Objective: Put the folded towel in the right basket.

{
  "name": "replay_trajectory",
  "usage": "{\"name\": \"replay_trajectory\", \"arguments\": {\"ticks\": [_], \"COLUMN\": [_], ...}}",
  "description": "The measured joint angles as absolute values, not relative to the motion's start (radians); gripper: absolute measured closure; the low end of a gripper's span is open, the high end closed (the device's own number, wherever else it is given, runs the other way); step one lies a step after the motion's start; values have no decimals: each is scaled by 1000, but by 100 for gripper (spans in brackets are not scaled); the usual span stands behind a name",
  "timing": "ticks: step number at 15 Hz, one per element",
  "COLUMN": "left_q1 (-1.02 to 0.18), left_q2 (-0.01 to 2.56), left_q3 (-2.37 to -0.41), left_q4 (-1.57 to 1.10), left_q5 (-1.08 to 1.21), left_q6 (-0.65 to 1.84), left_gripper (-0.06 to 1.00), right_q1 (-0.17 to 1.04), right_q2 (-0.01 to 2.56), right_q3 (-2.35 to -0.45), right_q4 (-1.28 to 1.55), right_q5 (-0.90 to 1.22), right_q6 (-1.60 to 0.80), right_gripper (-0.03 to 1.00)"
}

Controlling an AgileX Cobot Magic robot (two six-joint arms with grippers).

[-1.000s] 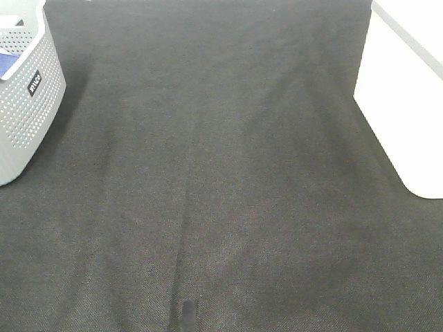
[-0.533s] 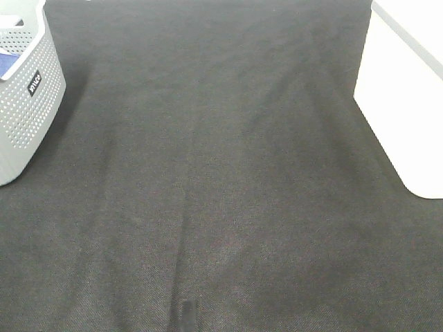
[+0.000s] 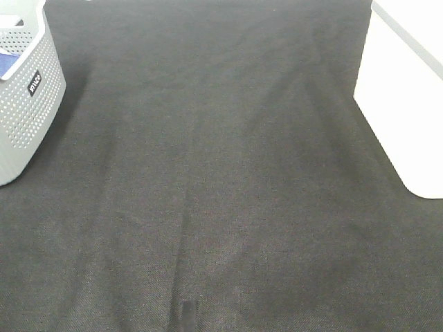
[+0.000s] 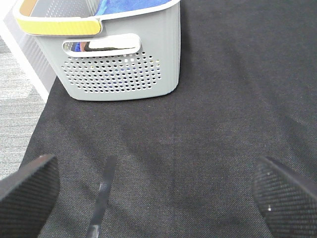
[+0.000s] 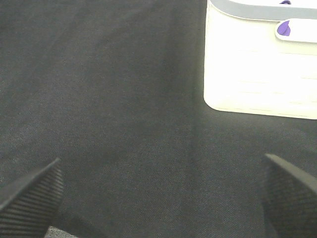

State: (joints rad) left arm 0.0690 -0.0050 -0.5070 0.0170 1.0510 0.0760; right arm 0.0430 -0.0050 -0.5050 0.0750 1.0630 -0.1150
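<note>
1. Towel first: in the high view the purple cloth cannot be seen. A dark cloth-covered table (image 3: 221,173) fills the frame. The grey perforated basket (image 3: 24,104) with a small black label (image 3: 34,83) stands at the upper left edge, and the white basket (image 3: 405,90) with smooth walls stands at the upper right edge, well apart from it. Neither claw shows in this view.

2. In the left wrist view the left claw (image 4: 153,191) hangs over the dark table, its two black pads wide apart at the lower corners with nothing between them. The grey basket (image 4: 119,64) sits at the upper left of the frame, with a yellow rim piece (image 4: 57,25) and something blue (image 4: 129,6) inside.

3. In the right wrist view the right claw (image 5: 161,193) is spread wide and empty above the table. The white basket (image 5: 257,74) sits at the upper right of the frame. Through its handle slot shows a scrap of purple, the towel (image 5: 285,28), inside the basket; how it lies or which way it points cannot be told.
</note>
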Motion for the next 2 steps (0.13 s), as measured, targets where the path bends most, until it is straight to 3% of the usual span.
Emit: {"name": "replay_trajectory", "arguments": {"ticks": [2], "left_q1": [69], "left_q2": [-5], "left_q3": [-507], "left_q4": [17], "left_q5": [1051], "left_q6": [76], "left_gripper": [-5], "right_q1": [43], "right_q2": [-5], "right_q3": [-505], "right_q4": [75], "right_q5": [1063], "right_q6": [-114], "right_gripper": [-1]}}
